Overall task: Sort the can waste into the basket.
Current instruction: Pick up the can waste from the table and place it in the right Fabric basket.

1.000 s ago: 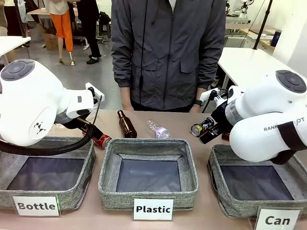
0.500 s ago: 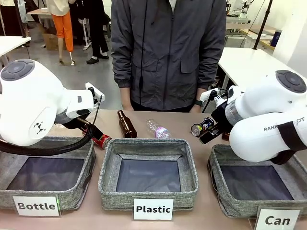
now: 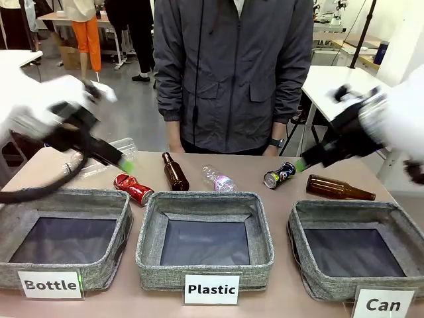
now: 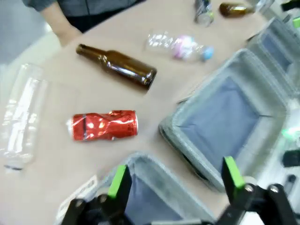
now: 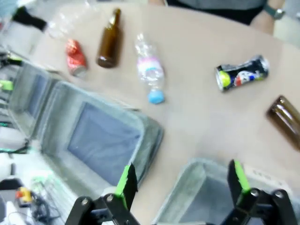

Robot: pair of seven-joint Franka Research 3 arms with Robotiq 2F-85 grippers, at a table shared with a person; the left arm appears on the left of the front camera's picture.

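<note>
Red can [image 3: 133, 189] and printed can [image 3: 279, 175] still lay on the desk [image 3: 250, 173], printed just behind the basket [image 3: 328, 283], red well left of it. Left tool [image 4: 176, 173] and right tool [image 5: 182, 173] had swung up, both spread and empty; sorting looked unstarted.

This is a robotics lab, no doubt about it: a white left arm [image 3: 36, 109] and a white right arm [image 3: 404, 112] reach in over a brown tabletop [image 3: 281, 232] laid out like a test bench. Along its near edge sit a Bottle bin [image 3: 63, 197], a Plastic bin [image 3: 205, 199] and the Can basket [image 3: 344, 207], each with a printed label. Behind the person in the grey jacket [image 3: 232, 73] there's bare grey floor [image 3: 132, 112], a white worktable [image 3: 331, 83] on the right and another bench [image 3: 331, 30] farther back in an open hall.
</note>
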